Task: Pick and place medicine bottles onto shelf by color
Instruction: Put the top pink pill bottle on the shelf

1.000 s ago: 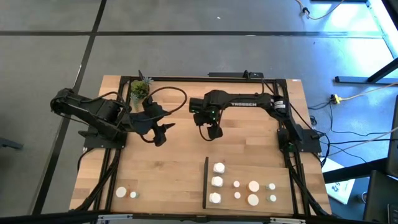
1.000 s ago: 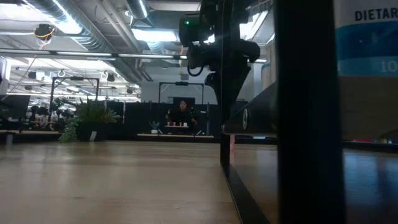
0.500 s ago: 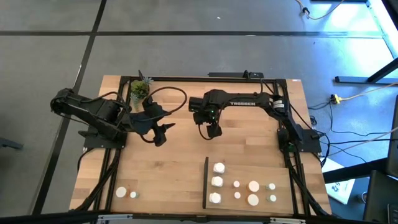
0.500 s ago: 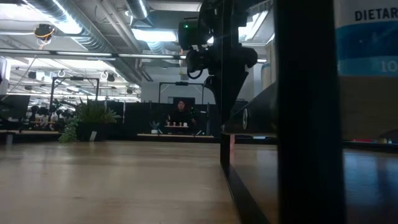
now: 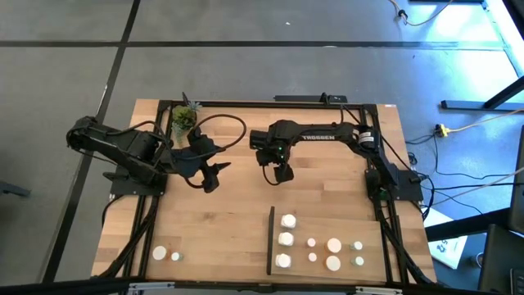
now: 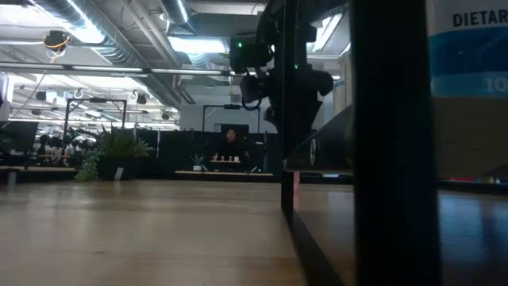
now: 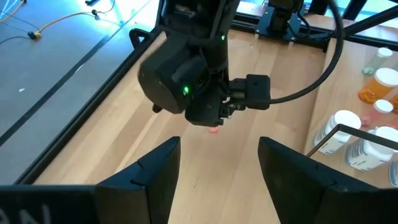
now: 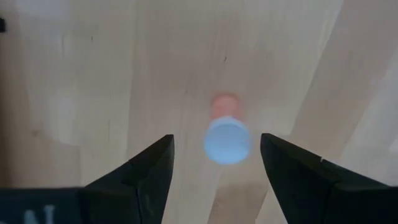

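Small bottle, white cap and pinkish body, stands on the bare worktop under the right end effector, between its spread fingers, not gripped. Shelf near the front right carries the other medicine bottles in rows; two more bottles sit at front left. Left end effector hovers released, well apart, beside the potted plant

Grey floor around the table; ceiling ducts overhead.
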Robot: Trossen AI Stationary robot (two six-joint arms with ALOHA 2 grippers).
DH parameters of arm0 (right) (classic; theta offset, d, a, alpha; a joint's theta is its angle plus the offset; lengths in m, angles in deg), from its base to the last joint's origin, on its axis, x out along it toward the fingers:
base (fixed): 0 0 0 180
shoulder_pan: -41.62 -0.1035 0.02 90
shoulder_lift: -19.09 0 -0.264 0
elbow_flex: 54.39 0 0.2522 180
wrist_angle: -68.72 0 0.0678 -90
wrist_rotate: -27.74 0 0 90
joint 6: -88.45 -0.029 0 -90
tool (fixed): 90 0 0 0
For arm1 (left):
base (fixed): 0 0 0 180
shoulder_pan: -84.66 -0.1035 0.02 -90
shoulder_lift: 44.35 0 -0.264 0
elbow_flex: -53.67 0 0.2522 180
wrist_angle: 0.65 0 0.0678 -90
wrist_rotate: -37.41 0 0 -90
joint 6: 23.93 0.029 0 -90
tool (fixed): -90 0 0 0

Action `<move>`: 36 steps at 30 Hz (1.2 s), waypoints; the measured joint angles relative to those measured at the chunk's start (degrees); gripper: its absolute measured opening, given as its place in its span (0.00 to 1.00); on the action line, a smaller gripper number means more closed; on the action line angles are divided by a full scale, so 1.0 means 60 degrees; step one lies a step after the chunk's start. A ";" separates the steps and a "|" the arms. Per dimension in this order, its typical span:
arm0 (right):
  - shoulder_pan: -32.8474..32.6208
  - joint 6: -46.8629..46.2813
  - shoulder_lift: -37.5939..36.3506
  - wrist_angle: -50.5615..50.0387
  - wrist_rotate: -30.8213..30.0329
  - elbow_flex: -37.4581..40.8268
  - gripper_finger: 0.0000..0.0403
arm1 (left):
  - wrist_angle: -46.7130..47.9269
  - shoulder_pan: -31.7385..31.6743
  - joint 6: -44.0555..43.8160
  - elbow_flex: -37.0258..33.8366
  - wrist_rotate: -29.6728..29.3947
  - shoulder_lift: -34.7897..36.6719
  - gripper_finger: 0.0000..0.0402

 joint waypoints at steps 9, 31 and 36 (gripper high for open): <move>0.0004 0.0030 0.0022 0.0573 -0.0006 0.0849 0.60 | 0.0000 0.0000 -0.0014 0.0000 0.0000 0.0000 0.52; 0.0000 0.0219 0.0018 0.0968 -0.0021 0.0832 0.35 | -0.0003 0.0001 -0.0029 0.0000 0.0000 0.0000 0.52; 0.0000 0.0216 0.0012 0.0955 -0.0029 0.0832 0.28 | -0.0001 0.0000 -0.0025 0.0000 0.0015 0.0000 0.52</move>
